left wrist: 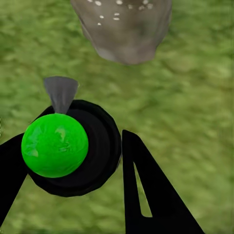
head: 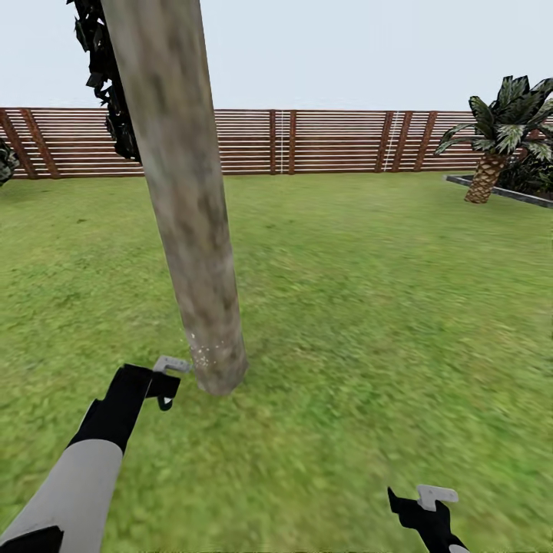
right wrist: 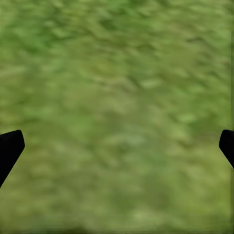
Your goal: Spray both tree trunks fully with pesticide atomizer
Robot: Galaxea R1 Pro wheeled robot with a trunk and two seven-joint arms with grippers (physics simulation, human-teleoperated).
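- Left gripper (left wrist: 73, 161) clamps the atomizer (left wrist: 54, 145); nozzle (left wrist: 61, 92) points at the tree trunk (head: 192, 230) base.
- Trunk leans slightly; white specks (left wrist: 117, 9) show near its base.
- Right gripper (right wrist: 117, 146) is spread wide over grass (right wrist: 117, 73).

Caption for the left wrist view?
Left gripper holds a black atomizer with green round cap, grey nozzle toward the speckled grey-brown tree trunk base.

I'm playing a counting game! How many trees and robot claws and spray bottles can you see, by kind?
Thick grey-brown tree trunk: 1
Palm tree: 1
Grippers: 2, the left gripper and the right gripper
Atomizer, black with a green top, held between the left gripper's fingers: 1
Total: 5
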